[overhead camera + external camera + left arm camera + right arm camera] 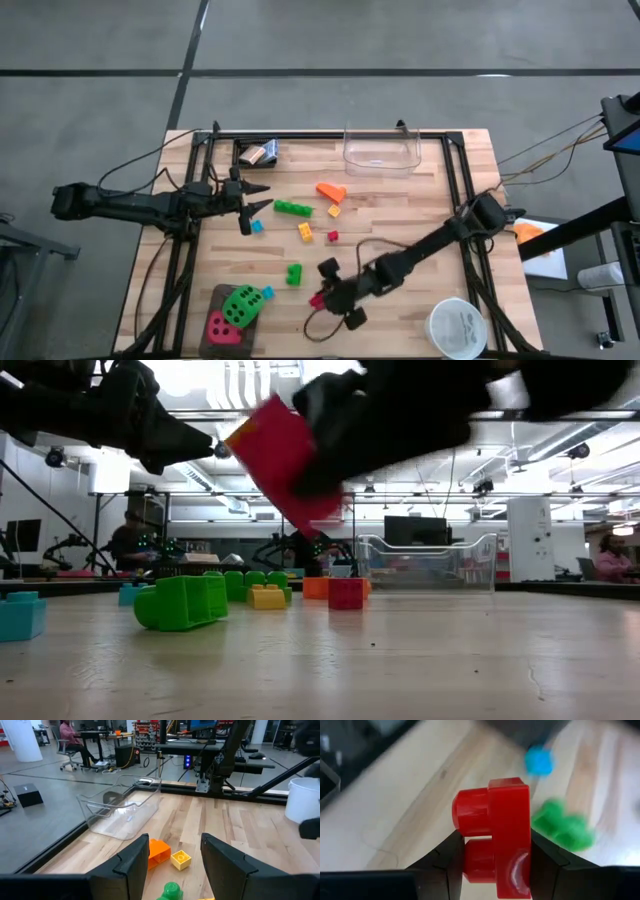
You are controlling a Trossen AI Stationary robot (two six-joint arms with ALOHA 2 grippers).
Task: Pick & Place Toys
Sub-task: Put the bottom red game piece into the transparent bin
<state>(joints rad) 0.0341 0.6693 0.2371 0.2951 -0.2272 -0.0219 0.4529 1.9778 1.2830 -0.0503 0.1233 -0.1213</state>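
- The right gripper (pixel 492 855) has its fingers clamped on a red brick (pixel 495 835), which sits upright between them, clear of the table; in the low view the red brick hangs tilted above the boards.
- Beneath and around it is a pale butcher-block table (pixel 400 215) with a black frame along its edges, standing on a grey concrete floor.
- Just beyond the held brick lie a green brick (pixel 294 273) and, farther on, a small blue brick (pixel 257 226).
- Beside the right gripper, toward the near table edge, a green die (pixel 240 305) and a red die (pixel 221 327) rest on a dark mat.
- The left gripper (pixel 172 857) hovers with its fingers partly apart and nothing between them; just ahead of it lie an orange brick (pixel 159 851), a yellow brick (pixel 180 859) and a long green brick (pixel 292 209).
- Well beyond it a clear tub (pixel 122 810) sits at the far table edge.
- A white bowl (pixel 458 327) stands at the corner near the right arm.
- The room behind is an open workshop with desks, monitors and ceiling lights; a seated person (pixel 75 737) is at a desk.
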